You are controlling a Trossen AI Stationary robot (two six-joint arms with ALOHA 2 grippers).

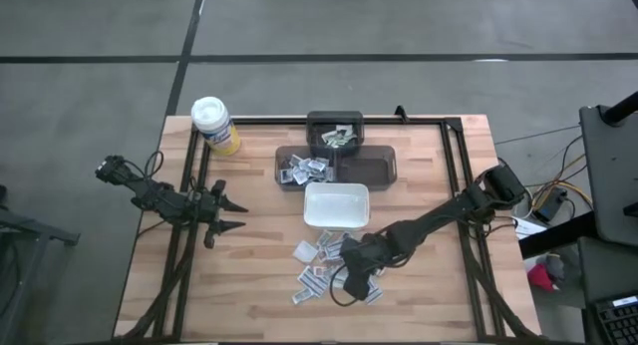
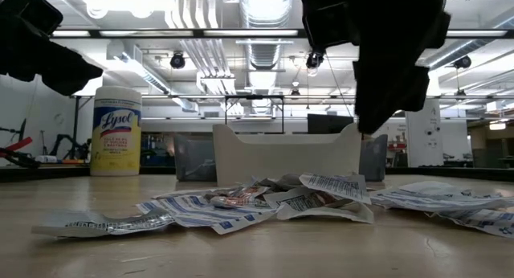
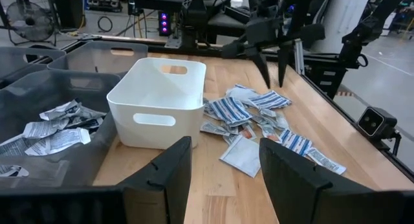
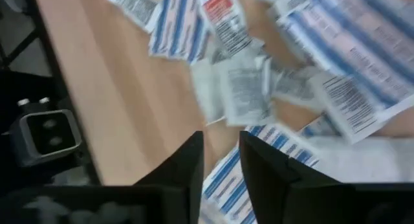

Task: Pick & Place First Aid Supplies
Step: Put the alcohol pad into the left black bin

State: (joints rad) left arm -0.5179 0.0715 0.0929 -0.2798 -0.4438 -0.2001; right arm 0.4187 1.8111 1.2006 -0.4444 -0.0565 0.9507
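The first aid supplies (image 1: 321, 265) lie as a loose pile of small flat white, blue-striped and red-printed packets on the wooden table, just on the near side of the white dish (image 1: 336, 205). They also show in the low view (image 2: 265, 202) and the left wrist view (image 3: 252, 117). My right gripper (image 1: 346, 275) hangs over the pile, slanting down. Its fingers (image 3: 264, 63) stand a little apart, clear of the packets (image 4: 246, 88), with nothing between them. My left gripper (image 3: 223, 179) waits open at the table's left (image 1: 231, 213), pointing toward the dish.
Behind the white dish (image 3: 158, 101) stand dark trays, two holding packets (image 1: 304, 168) (image 1: 337, 136) and one beside them (image 1: 369, 169). A yellow canister with a white lid (image 1: 214, 126) stands at the far left. A black frame (image 1: 454, 175) runs along the table's sides.
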